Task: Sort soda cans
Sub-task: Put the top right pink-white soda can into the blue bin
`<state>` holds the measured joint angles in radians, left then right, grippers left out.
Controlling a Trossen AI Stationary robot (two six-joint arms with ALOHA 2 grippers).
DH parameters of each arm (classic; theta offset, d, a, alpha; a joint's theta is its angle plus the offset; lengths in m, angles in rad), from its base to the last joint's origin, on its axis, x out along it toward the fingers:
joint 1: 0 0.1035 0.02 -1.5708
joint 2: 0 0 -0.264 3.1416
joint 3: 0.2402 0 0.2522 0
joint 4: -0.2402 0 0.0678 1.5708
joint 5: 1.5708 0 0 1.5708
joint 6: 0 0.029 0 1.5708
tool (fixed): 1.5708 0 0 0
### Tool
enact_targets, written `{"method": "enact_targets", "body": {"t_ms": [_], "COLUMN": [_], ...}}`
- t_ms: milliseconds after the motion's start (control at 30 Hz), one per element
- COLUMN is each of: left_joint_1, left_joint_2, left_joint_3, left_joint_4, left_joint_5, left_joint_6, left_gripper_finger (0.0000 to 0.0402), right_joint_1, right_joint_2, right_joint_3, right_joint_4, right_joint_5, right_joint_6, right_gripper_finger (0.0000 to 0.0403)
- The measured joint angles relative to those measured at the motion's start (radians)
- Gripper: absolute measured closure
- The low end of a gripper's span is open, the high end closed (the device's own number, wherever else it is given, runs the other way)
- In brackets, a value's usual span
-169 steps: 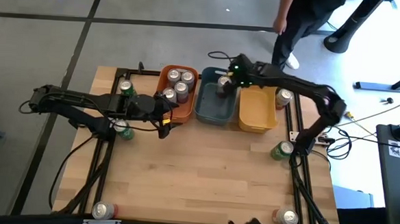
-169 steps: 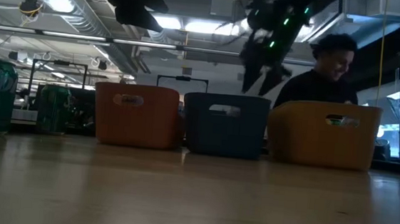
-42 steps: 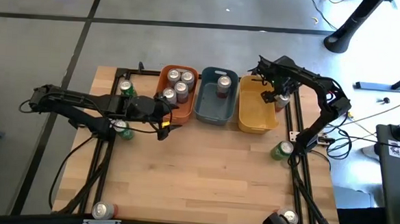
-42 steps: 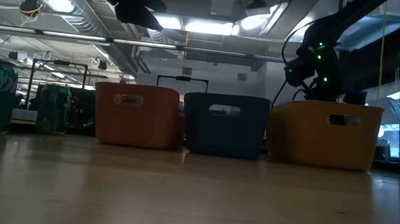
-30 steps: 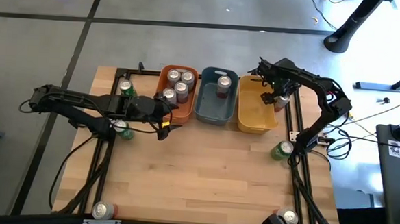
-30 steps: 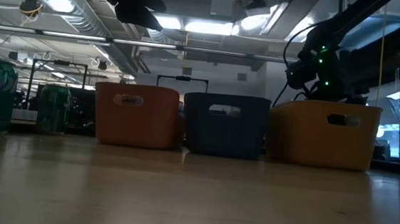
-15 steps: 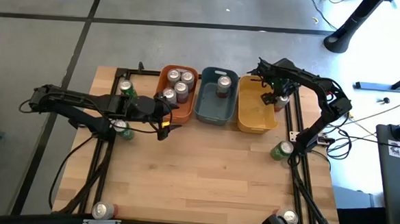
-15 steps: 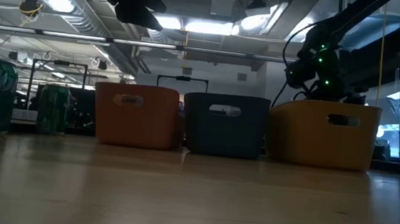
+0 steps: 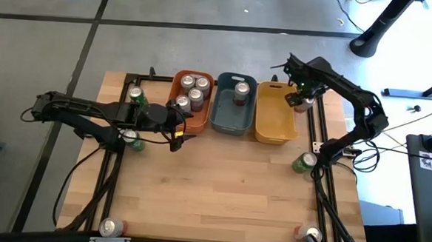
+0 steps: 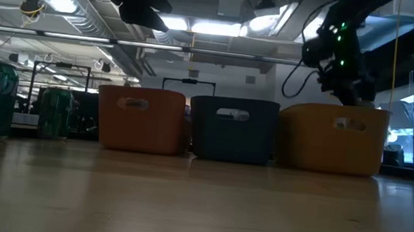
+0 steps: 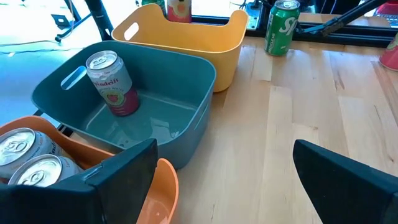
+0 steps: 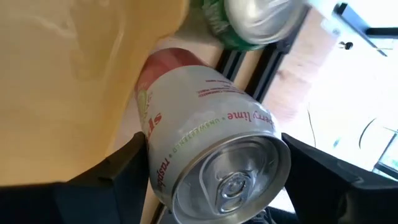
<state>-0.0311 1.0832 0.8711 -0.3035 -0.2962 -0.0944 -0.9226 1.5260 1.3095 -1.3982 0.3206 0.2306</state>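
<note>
One can [image 12: 208, 134] sits clamped between the two fingers of my right end effector [image 9: 300, 101], up in the air by the far right edge of the yellow bin [image 9: 275, 117]. The can is white and red with a silver top.

I think it could slip. It lies tilted in the grip, so it may slide out as I carry it. It could then land in the yellow bin, which looks like the wrong one to me, since a can like it [image 11: 113, 83] stands in the blue bin [image 11: 186, 74].

My left end effector [image 9: 177, 130] waits with fingers wide apart, holding nothing, by the front of the orange bin [image 9: 201, 120].

The right wrist view shows the held can up close and a green can [image 12: 239, 22] behind it. The high view hides part of the grip but shows the whole desk [image 9: 219, 195], with more cans still out: green ones by the left rail [image 9: 134, 94] and one on the right [image 9: 303, 162]. The low view shows the bin fronts, green cans at the left and parts of my arms.
</note>
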Motion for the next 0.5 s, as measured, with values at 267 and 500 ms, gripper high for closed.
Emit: {"method": "enact_targets", "body": {"t_ms": [267, 500], "left_joint_1": [0.0, 0.0], "left_joint_2": [0.0, 0.0], "left_joint_3": [0.0, 0.0], "left_joint_4": [0.0, 0.0], "left_joint_5": [0.0, 0.0], "left_joint_6": [0.001, 0.001], "left_gripper_finger": [0.0038, 0.0038], "right_joint_1": [0.0, 0.0], "right_joint_2": [-0.018, -0.019], "right_joint_3": [0.132, 0.277], "right_joint_4": [-0.101, -0.166], "right_joint_5": [-0.025, -0.021], "right_joint_6": [-0.001, -0.001], "right_gripper_finger": [0.0112, 0.0112]}}
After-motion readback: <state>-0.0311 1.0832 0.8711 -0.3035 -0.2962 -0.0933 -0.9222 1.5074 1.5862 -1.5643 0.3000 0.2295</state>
